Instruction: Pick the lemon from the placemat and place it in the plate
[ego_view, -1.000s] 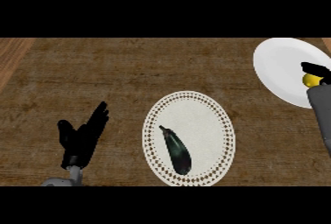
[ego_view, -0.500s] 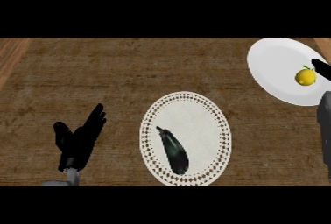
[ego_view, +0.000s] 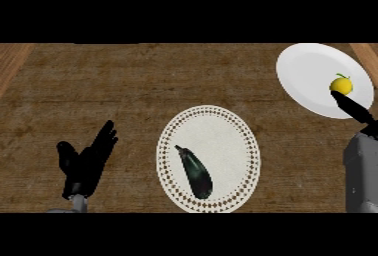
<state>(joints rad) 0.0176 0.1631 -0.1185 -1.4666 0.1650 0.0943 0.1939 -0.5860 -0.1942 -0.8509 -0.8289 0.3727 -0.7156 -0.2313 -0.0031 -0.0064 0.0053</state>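
Lemon (ego_view: 341, 85) sits on the white plate (ego_view: 306, 75) at the far right of the counter (ego_view: 111, 100), toward the plate's right side, small green stem bit on top. It lies free on the plate, w/ nothing wrapped round it.

Right hand (ego_view: 354, 110) comes up from the lower right on its grey forearm (ego_view: 362, 175). Only a slim black part of it shows, pointing up at the lemon, tip just below the fruit and over the plate's lower right rim. Can't tell whether tip touches the lemon or stops just short. What shows looks straight, not curled, & it holds nothing.

Left hand (ego_view: 85, 162) is at the lower left, well apart from everything else, fingers up and spread a little, thumb out to the side, resting open above the counter.

In the middle, nearer the front edge, lies the oval white placemat (ego_view: 221, 130) w/ a dotted lacy border. On it a dark eggplant (ego_view: 195, 171), lying at a slant in the mat's lower half, stem end up-left, fat end down-right. Mat & plate are well apart, w/ brown wooden counter top between them
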